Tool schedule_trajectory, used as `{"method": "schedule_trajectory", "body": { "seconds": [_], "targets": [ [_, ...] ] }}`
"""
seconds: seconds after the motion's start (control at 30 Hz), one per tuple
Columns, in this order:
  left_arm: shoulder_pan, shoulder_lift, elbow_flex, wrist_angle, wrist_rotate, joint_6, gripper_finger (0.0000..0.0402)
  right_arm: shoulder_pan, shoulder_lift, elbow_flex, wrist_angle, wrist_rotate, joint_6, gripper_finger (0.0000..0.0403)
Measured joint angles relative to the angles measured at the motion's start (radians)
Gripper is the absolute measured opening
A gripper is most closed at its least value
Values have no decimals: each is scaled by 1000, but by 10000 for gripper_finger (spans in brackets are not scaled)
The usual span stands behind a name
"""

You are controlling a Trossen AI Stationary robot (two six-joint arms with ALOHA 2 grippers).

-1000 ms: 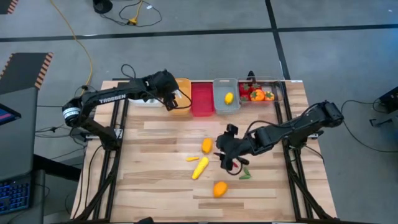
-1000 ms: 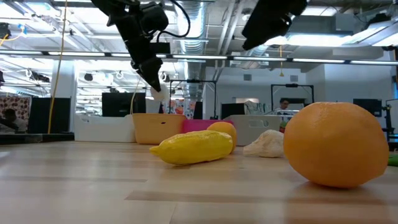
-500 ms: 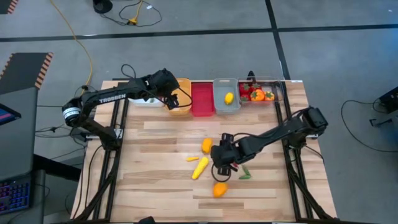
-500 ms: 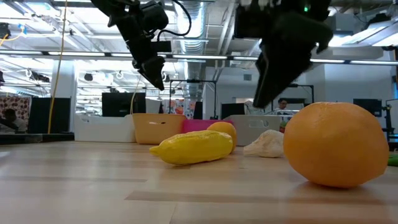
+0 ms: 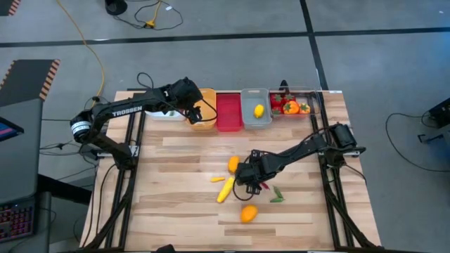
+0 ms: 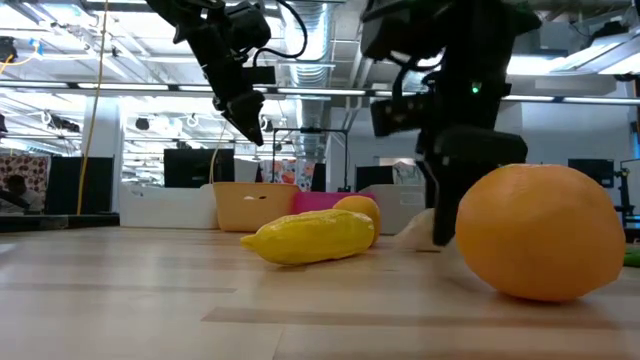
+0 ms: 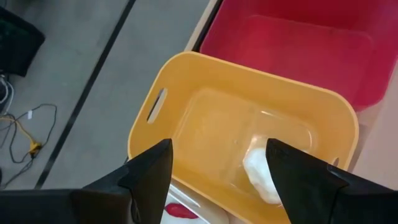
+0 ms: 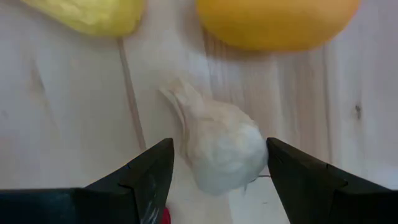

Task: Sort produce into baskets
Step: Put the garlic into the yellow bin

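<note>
My right gripper (image 5: 246, 180) is down at the table and open. Its fingers stand on either side of a white garlic (image 8: 221, 146); I cannot tell whether they touch it. My left gripper (image 5: 197, 112) hangs open over the orange basket (image 7: 186, 118), where another white garlic (image 7: 261, 171) lies on the floor. Loose on the table are a yellow corn (image 5: 226, 190), an orange fruit (image 5: 233, 164), a larger orange one (image 5: 248, 213), a small orange piece (image 5: 218, 179), a green piece (image 5: 276, 195) and a red chilli (image 5: 263, 186).
Along the far edge, from left to right, stand the orange basket (image 5: 206, 109), the red basket (image 5: 228, 111), the grey basket (image 5: 252, 118) holding a yellow lemon (image 5: 259, 110), and the clear basket (image 5: 314, 105) with red and orange pieces. A white basket (image 5: 163, 112) shows partly under the left arm.
My right gripper has gone down to the table, and now stands around the garlic. The white piece that showed at my left gripper's fingertips a second ago is gone from there. The left arm has stayed over the orange basket.
</note>
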Motion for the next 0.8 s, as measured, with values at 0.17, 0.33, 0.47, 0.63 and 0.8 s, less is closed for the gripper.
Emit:
{"method": "schedule_trajectory", "body": {
  "seconds": [0.17,0.33,0.47,0.63,0.8],
  "targets": [
    [-1,0,0,1,-4,40,245,-26,2,0,-5,-62,1,261],
    [-1,0,0,1,-5,48,245,-42,0,0,0,-61,0,192],
    [-1,0,0,0,-5,49,245,-54,0,0,0,-61,-1,134],
    [-5,-23,10,-42,-5,87,245,-68,-8,3,-14,-71,-38,124],
    [-19,-70,58,-136,-3,89,245,-97,-9,103,-147,-90,-129,154]
  ]
}}
